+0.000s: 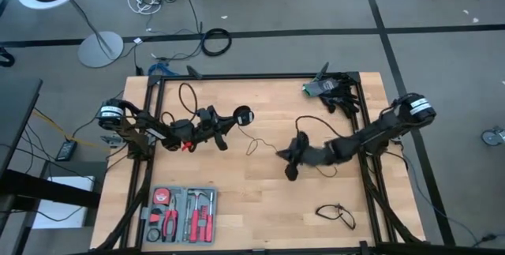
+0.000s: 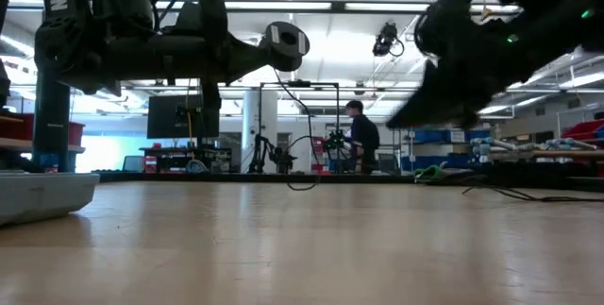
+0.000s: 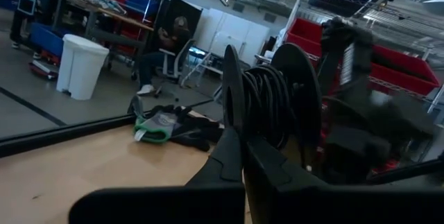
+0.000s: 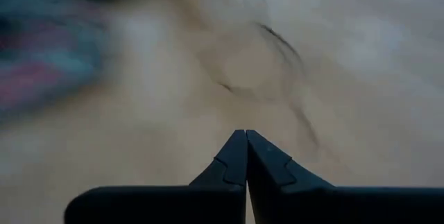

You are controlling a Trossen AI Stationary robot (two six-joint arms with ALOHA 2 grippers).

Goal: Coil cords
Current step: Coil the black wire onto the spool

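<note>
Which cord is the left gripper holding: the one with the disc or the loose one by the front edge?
The disc-ended cord: the left gripper is shut on it mid-table. The short cord lies untouched near the front right.

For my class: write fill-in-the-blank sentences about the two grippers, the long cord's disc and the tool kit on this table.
1. The left gripper is shut on the long cord's round ____.
2. The right gripper has its fingers ____.
3. The tool kit lies on the ____ arm's side of the table.
Missing words: disc; shut; left.
</note>
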